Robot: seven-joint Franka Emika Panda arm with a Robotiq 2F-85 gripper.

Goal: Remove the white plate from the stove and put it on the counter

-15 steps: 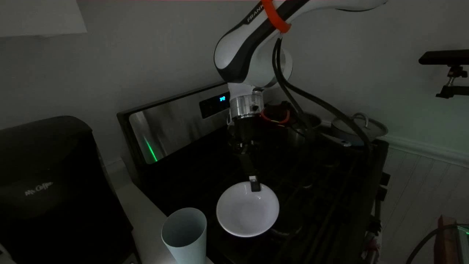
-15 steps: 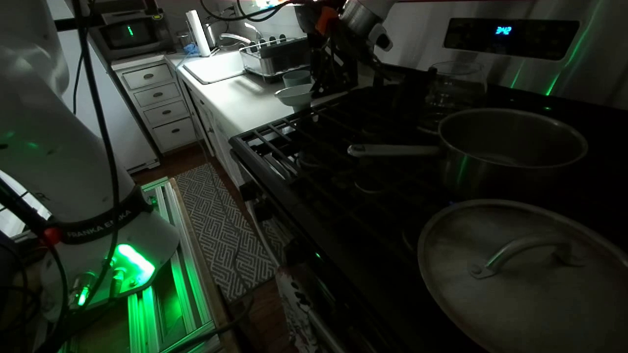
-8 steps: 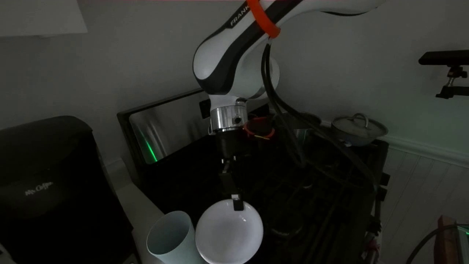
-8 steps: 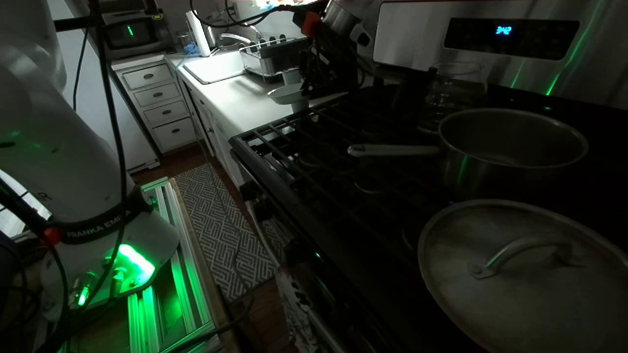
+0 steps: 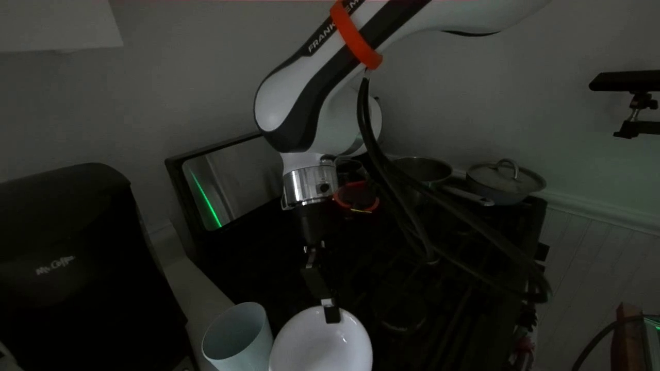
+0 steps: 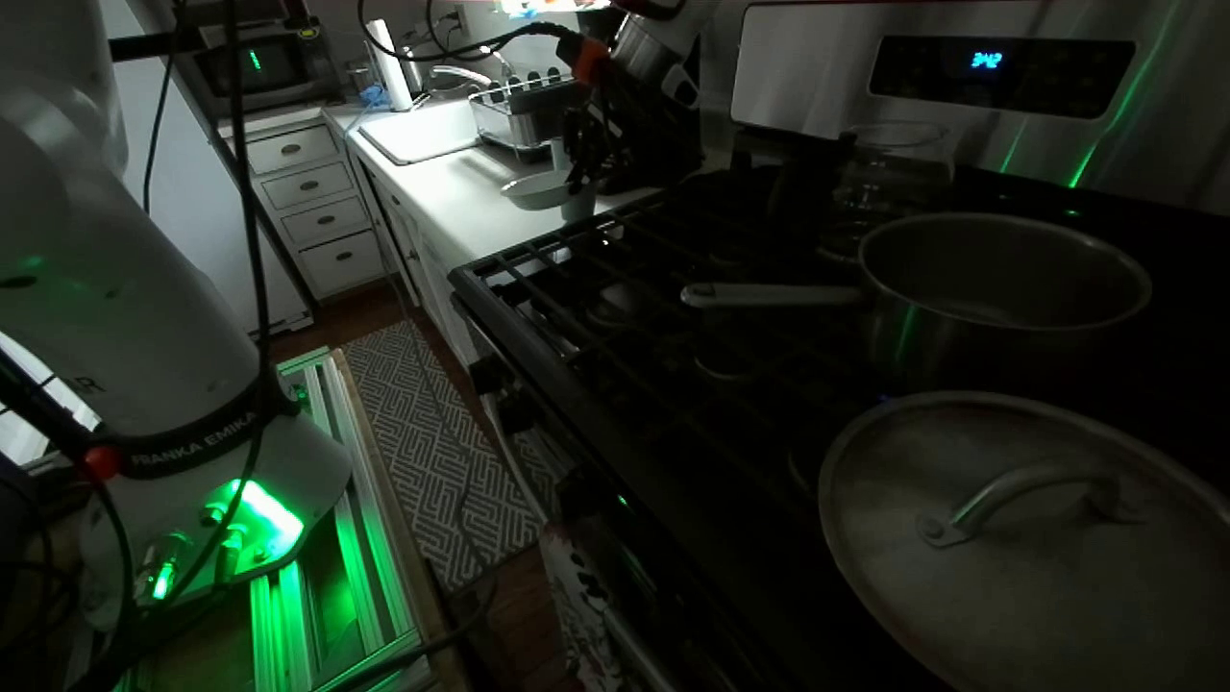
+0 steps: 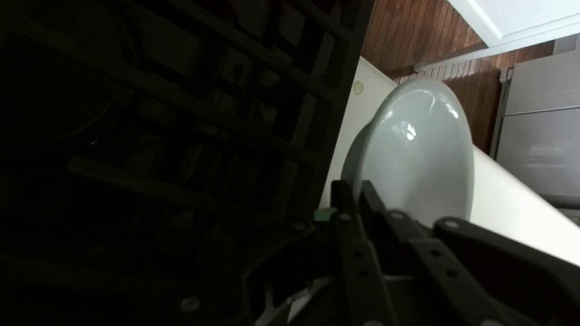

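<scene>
The white plate (image 5: 320, 346) is held by its rim in my gripper (image 5: 331, 312). In the wrist view one fingertip stands on each side of the plate's rim, and my gripper (image 7: 356, 194) is shut on it. The plate (image 7: 421, 149) appears tilted in that view, with the pale counter (image 7: 512, 203) behind it. In an exterior view the plate (image 6: 534, 191) is up off the surface, over the counter (image 6: 471, 207) near the stove's end. The black stove (image 6: 653, 375) lies beside it. The plate's lower edge is cut off in an exterior view.
A pale cup (image 5: 238, 335) stands on the counter close beside the plate. A black coffee maker (image 5: 77, 257) stands further along. A saucepan (image 6: 999, 279) and a lidded pan (image 6: 1038, 538) sit on the stove. A dish rack (image 6: 528, 111) and sink (image 6: 423, 130) are further back.
My gripper has carried the plate from over the stove toward the counter and the cup. It has moved left in both exterior views, and lower in one of them. The grip has stayed shut.
</scene>
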